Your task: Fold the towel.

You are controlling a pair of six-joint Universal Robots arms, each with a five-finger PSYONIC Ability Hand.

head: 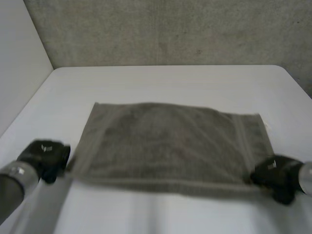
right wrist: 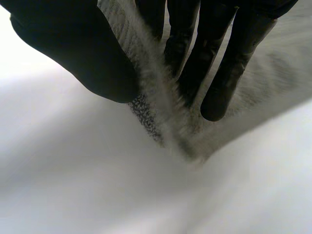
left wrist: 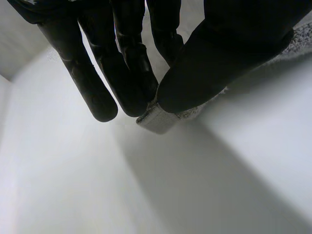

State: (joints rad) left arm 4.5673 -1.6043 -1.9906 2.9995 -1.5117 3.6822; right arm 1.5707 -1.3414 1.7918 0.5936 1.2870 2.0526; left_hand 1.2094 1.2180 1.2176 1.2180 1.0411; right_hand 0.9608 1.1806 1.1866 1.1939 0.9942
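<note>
A grey-brown towel [head: 170, 146] lies spread across the white table [head: 165, 83], its near edge lifted slightly. My left hand [head: 46, 158] holds the towel's near left corner [left wrist: 158, 118], pinched between thumb and fingers in the left wrist view. My right hand [head: 275, 176] holds the near right corner [right wrist: 161, 122], the cloth caught between its thumb [right wrist: 83, 53] and fingers [right wrist: 224, 73].
A grey wall [head: 170, 29] stands behind the table's far edge, and a pale wall [head: 19, 63] runs along the left side. Bare table surface lies beyond the towel and in front of it.
</note>
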